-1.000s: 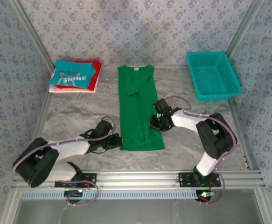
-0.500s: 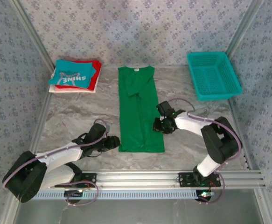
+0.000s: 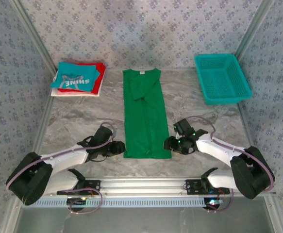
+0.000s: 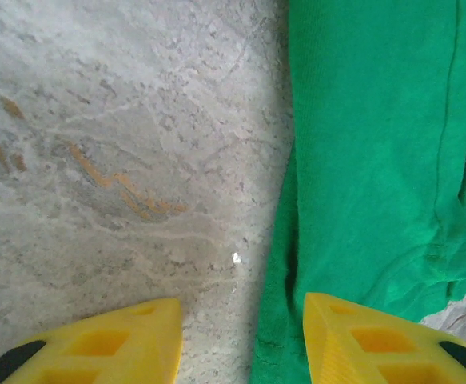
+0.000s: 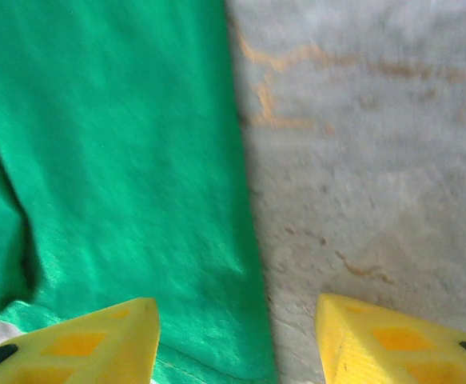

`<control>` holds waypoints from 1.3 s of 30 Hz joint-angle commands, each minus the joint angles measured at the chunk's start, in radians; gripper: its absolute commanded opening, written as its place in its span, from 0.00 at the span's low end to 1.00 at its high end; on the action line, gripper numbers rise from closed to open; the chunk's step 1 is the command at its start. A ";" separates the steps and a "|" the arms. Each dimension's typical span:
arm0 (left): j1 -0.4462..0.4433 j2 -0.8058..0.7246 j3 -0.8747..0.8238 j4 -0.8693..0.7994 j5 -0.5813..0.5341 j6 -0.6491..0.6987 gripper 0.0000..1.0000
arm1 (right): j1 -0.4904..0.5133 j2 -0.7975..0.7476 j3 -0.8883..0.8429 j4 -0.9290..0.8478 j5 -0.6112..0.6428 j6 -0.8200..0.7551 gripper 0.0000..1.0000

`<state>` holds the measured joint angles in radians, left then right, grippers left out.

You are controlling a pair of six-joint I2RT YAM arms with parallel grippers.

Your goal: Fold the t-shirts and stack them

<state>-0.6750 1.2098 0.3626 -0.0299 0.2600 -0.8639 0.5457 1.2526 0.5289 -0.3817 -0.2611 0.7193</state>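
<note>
The left end effector (image 3: 118,148) was seen with its fingers apart, set astride the left edge of the green t-shirt (image 3: 145,116) near the hem, with one yellow finger (image 4: 360,344) over cloth and the other over bare desk (image 3: 83,116). The right end effector (image 3: 173,144) was likewise spread, astride the shirt's right edge. The shirt was laid flat at mid-desk as a long narrow strip, sleeves folded inward, collar at the far end. The grey marbled desk was enclosed by patterned walls (image 3: 141,29). From above, a folded stack (image 3: 77,80) topped by a teal "SHINE" shirt was shown far left and a teal basket (image 3: 222,77) far right. In the wrist views, orange veins in the desk were revealed.
</note>
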 commanded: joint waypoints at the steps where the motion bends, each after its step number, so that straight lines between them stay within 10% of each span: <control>1: -0.050 0.089 0.018 0.112 0.067 0.027 0.44 | 0.008 -0.002 -0.029 0.016 -0.061 0.030 0.56; 21: -0.108 0.179 0.057 0.192 0.077 0.006 0.37 | 0.133 -0.014 -0.071 0.126 -0.073 0.127 0.38; 39: -0.034 -0.139 0.048 -0.121 -0.048 -0.009 0.42 | 0.051 -0.298 -0.045 -0.115 0.072 0.103 0.46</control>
<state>-0.7193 1.1286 0.3862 -0.1055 0.2016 -0.8692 0.6235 0.9825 0.4683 -0.4019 -0.2256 0.8303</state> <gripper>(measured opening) 0.414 0.461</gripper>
